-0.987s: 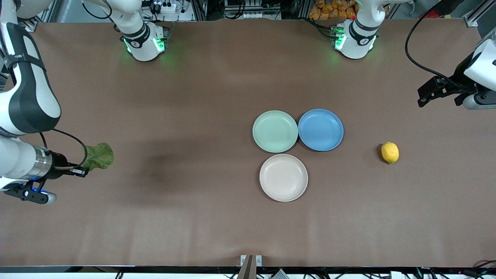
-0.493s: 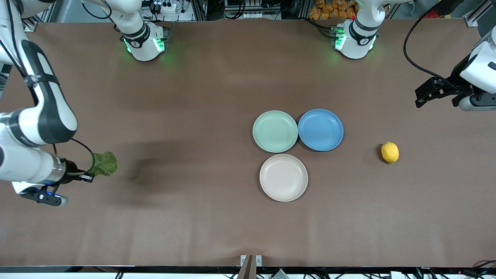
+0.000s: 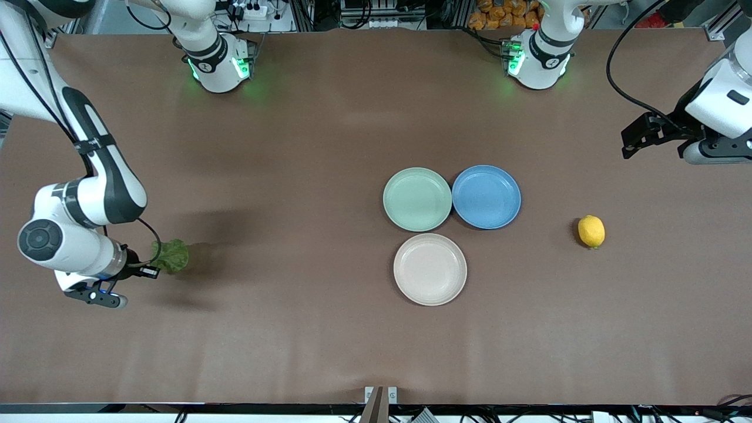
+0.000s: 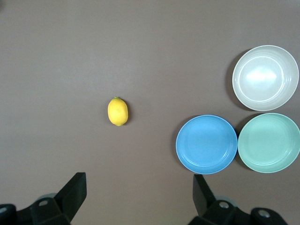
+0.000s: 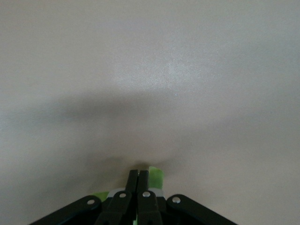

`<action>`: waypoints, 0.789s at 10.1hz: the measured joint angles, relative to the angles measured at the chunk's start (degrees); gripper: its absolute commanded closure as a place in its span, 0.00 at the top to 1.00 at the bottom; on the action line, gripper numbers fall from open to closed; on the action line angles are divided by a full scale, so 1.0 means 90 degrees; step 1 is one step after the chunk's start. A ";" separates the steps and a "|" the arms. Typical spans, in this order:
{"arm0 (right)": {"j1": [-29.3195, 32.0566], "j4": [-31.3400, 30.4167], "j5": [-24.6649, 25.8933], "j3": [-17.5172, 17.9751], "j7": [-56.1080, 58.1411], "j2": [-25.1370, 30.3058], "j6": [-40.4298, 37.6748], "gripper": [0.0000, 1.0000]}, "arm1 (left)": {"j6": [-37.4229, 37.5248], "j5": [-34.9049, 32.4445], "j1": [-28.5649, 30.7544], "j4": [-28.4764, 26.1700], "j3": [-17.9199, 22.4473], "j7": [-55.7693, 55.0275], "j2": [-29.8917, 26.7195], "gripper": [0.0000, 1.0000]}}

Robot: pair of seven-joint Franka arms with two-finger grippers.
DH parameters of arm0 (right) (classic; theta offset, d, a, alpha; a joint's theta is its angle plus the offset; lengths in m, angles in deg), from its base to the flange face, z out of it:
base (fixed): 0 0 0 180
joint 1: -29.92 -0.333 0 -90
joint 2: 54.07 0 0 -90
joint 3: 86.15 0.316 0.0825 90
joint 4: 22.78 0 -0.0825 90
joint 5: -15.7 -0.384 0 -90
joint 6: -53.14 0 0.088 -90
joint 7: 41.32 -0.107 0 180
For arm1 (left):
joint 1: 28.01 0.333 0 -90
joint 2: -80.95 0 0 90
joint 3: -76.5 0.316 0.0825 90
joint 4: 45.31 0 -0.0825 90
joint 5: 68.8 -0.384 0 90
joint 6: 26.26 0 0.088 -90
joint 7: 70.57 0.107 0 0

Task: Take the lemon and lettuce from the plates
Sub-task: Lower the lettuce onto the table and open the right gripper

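The lettuce (image 3: 171, 257) is a crinkled green leaf pinched in my right gripper (image 3: 155, 269), low over bare table toward the right arm's end. In the right wrist view the fingers (image 5: 139, 175) are pressed together, with a strip of lettuce (image 5: 157, 177) showing beside them. The lemon (image 3: 591, 231) lies on the table, off any plate, toward the left arm's end. My left gripper (image 3: 637, 137) hangs open and empty over the table, apart from the lemon (image 4: 117, 111). The mint plate (image 3: 417, 199) and the beige plate (image 3: 430, 269) are both empty.
A blue plate (image 3: 486, 196), also empty, sits beside the mint plate toward the left arm's end. In the left wrist view the blue plate (image 4: 206, 144), mint plate (image 4: 269, 143) and beige plate (image 4: 265, 77) cluster together. Brown table cloth surrounds them.
The right arm has swung toward the table's middle with the lettuce in its grip. The left gripper has drifted slightly toward the table's middle. The lemon and plates have not moved.
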State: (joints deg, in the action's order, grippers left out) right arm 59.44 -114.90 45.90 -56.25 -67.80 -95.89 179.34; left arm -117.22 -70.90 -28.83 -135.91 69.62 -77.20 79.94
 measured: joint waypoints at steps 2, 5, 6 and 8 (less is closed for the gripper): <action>-0.0019 0.0012 0.0014 -0.0031 0.0000 -0.0048 0.0065 1.00 | 0.0008 0.0000 0.0002 0.0000 -0.0006 0.0000 0.0000 1.00; -0.0127 0.0224 0.0027 0.0028 0.0003 0.0190 -0.0185 1.00 | 0.0009 0.0000 0.0014 0.0005 -0.0006 0.0000 0.0000 1.00; -0.0133 0.0344 0.0027 0.0092 0.0009 0.0374 -0.0389 1.00 | 0.0009 0.0000 0.0018 0.0008 -0.0006 0.0000 0.0000 1.00; -0.0128 0.0534 0.0026 0.0380 0.0096 0.0707 -0.0591 1.00 | 0.0010 0.0000 0.0028 0.0012 -0.0006 0.0000 0.0000 1.00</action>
State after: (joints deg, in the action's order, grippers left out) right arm 58.29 -110.10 46.13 -52.82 -66.93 -89.52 174.03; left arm -117.13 -70.90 -28.57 -135.80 69.56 -77.20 79.93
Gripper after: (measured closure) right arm 0.000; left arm 0.000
